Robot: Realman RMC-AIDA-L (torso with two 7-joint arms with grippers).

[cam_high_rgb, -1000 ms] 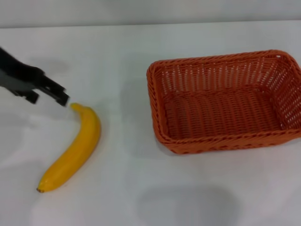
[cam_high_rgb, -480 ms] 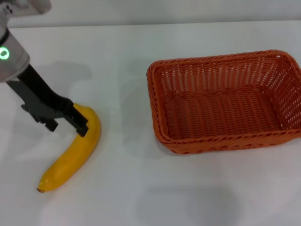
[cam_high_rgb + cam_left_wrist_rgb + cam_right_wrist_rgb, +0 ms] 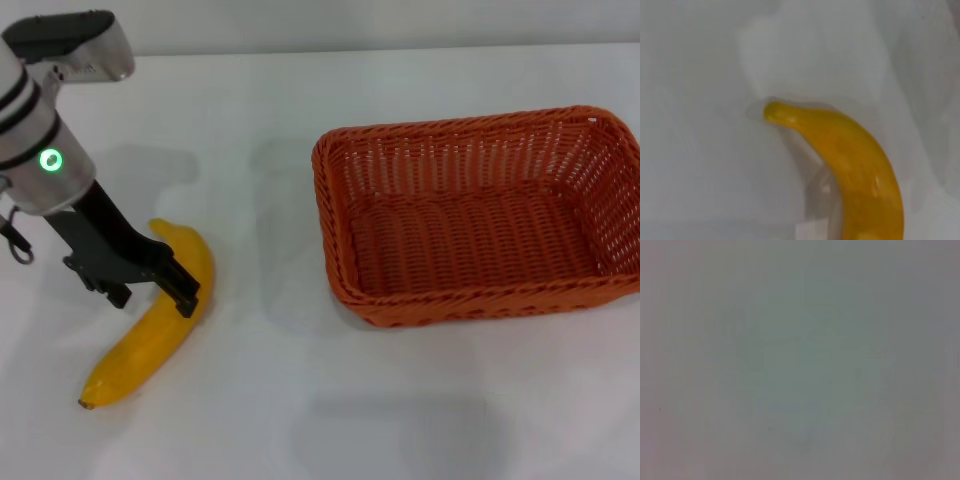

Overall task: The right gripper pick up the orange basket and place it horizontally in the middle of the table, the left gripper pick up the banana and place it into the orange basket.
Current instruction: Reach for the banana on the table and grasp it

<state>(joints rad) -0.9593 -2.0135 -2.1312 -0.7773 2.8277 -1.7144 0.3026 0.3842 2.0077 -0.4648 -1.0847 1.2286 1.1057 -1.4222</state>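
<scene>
One banana (image 3: pixel 150 325): my left gripper (image 3: pixel 152 292) is straddling its upper half, jaws spread, hiding that part; orange basket (image 3: pixel 480 215) is sitting well right.

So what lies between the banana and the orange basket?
Nothing: in the head view only bare table separates the banana from the orange basket.

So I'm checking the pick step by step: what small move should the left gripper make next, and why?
Probably lower a touch and close. The left gripper is open, its fingers either side of the banana, which lies flat on the table, apparently ungripped. The orange basket already sits placed to its right.
</scene>
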